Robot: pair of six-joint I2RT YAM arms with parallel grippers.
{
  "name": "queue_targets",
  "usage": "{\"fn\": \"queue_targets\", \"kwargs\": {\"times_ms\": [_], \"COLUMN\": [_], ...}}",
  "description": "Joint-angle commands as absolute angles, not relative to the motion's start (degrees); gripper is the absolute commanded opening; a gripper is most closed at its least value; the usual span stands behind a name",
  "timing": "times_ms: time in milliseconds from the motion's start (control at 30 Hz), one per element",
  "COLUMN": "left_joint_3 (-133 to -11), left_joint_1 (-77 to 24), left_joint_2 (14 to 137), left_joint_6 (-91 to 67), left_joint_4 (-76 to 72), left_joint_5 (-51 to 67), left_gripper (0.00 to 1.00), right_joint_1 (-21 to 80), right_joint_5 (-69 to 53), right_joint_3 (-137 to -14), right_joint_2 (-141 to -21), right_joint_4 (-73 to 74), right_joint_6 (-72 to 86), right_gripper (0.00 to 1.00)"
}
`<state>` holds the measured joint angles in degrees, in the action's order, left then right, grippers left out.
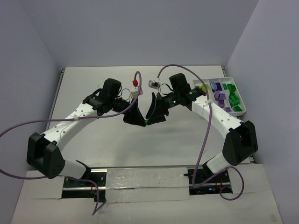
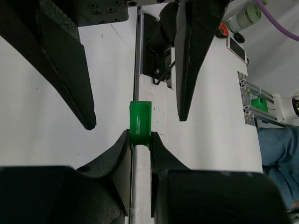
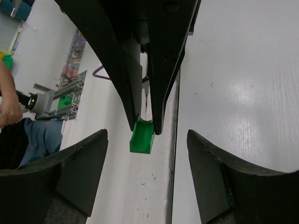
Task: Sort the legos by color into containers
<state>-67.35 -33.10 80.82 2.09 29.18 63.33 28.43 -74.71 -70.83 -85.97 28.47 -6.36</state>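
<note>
My left gripper (image 2: 140, 139) is shut on a small green lego (image 2: 140, 120) and holds it by its near end above the table. My right gripper (image 3: 147, 140) is open and faces it tip to tip, its fingers (image 2: 187, 70) on either side of the lego and apart from it. From the right wrist the green lego (image 3: 141, 136) sticks out of the left fingers (image 3: 133, 84). In the top view both grippers meet at mid-table, left (image 1: 135, 116) and right (image 1: 154, 114). A white tray (image 1: 235, 87) at the far right holds several purple, green and yellow-green legos.
Purple cables (image 1: 187, 67) loop over both arms. A seam in the table surface (image 3: 174, 140) runs in front of the grippers. Grey walls close in the table on three sides. A person's arm (image 3: 9, 102) shows beyond the table's edge.
</note>
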Motion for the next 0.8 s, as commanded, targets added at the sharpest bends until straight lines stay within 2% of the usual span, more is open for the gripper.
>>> {"fn": "queue_targets", "kwargs": {"times_ms": [0,133,267,333,367,433,533,633,767], "left_joint_3": [-67.6,-67.0,-66.5,-66.5,-66.5,-66.6,-67.2,-69.1,-72.0], "left_joint_1": [-32.7,-32.6,-32.0,-31.8,-31.8,-31.5,-30.9,-29.0,-22.3], "left_joint_2": [80.8,80.5,80.3,80.2,80.3,80.5,80.7,81.2,82.4], "left_joint_6": [2.1,1.7,0.7,0.5,0.4,-1.9,-2.2,-0.6,3.5], "left_joint_4": [26.2,25.4,24.6,24.4,24.2,24.5,25.4,29.2,33.5], "left_joint_5": [64.3,62.9,62.0,61.1,60.3,58.3,54.9,52.2,51.9], "left_gripper": [0.00,0.00,0.00,0.02,0.07,0.43,0.99,0.99,0.99], "right_joint_1": [29.2,29.4,29.6,29.7,29.7,29.7,29.3,25.8,16.3], "right_joint_5": [-73.8,-72.8,-71.9,-71.1,-70.8,-69.7,-67.1,-64.5,-58.3], "right_joint_3": [-72.9,-72.9,-72.9,-73.1,-73.3,-73.8,-74.2,-73.7,-73.5], "right_joint_2": [-84.1,-84.1,-84.3,-84.3,-84.4,-84.5,-84.2,-83.4,-83.5], "right_joint_4": [28.8,29.1,29.9,30.4,30.6,31.6,34.2,35.8,40.7], "right_joint_6": [-6.8,-7.0,-7.8,-8.3,-8.3,-8.8,-10.8,-12.2,-17.0], "right_gripper": [0.62,0.42,0.31,0.21,0.16,0.04,0.00,0.00,0.00]}}
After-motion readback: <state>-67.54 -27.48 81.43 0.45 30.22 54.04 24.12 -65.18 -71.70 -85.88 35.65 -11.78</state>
